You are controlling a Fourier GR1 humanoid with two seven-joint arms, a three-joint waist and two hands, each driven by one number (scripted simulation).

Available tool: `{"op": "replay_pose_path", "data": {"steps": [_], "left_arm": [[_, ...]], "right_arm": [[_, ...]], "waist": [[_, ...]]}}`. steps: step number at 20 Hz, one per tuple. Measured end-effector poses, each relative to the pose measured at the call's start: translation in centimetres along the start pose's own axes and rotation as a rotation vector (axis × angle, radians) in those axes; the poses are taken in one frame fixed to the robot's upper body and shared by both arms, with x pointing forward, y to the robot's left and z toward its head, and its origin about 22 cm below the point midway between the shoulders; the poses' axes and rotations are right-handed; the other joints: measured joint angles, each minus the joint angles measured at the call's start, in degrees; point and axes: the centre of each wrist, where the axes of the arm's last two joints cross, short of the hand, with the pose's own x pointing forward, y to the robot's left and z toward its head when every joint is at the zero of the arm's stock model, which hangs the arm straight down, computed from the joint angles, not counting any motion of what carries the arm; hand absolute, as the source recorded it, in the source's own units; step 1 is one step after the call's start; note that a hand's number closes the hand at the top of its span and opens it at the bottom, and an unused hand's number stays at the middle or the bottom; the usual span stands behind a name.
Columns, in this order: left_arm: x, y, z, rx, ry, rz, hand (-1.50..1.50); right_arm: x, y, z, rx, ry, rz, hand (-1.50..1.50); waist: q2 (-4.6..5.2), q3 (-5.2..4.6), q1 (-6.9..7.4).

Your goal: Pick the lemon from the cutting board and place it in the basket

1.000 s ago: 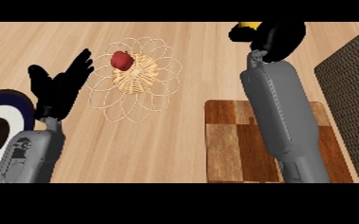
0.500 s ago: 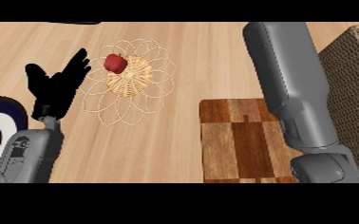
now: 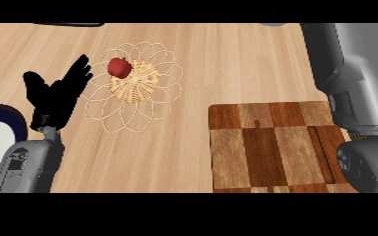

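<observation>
The wooden cutting board (image 3: pixel 273 147) lies at the lower right with nothing on it. No lemon shows in the head view. The wire basket (image 3: pixel 137 89), with a woven centre, sits at the upper left and holds a red fruit (image 3: pixel 119 68) on its far left side. My left hand (image 3: pixel 59 92) rests open, fingers up, just left of the basket. My right forearm (image 3: pixel 347 75) runs up the right edge and leaves the picture at the top, so the right hand is hidden.
A dark-rimmed plate (image 3: pixel 7 122) pokes in at the left edge below my left hand. A dark object (image 3: pixel 70 24) lies along the counter's far edge at the upper left. Bare wooden counter lies between the basket and the board.
My right hand, which showed at the top with something yellow in it a second ago, has gone out of the picture. The view has shifted, so basket and board sit a little further left.
</observation>
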Motion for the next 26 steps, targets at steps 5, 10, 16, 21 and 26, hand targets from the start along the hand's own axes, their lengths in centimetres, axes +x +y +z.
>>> {"op": "replay_pose_path", "data": {"steps": [5,10,16,21,26], "left_arm": [[-0.1,0.6,0.4,0.01,0.001,0.0,0.0],[-0.6,0.8,0.7,0.03,0.01,0.001,0.0],[-1.0,1.3,1.0,0.046,0.018,0.005,0.0],[-1.1,1.6,1.4,0.059,0.027,0.011,0.0],[-1.6,1.7,1.5,0.068,0.032,0.007,0.0]], "right_arm": [[-0.7,0.0,-2.9,-0.071,0.04,0.09,1.5],[-2.9,0.9,-5.0,-0.111,0.078,0.157,1.5],[-5.9,2.0,-6.8,-0.115,0.119,0.189,1.5],[-8.5,3.2,-6.8,-0.106,0.136,0.192,1.5],[-11.9,4.3,-7.3,-0.108,0.164,0.172,1.5]], "waist": [[-0.19,0.0,-0.55],[-0.51,0.04,-1.63],[-0.85,0.11,-2.6],[-1.21,0.13,-3.4],[-1.31,0.13,-3.88]]}}
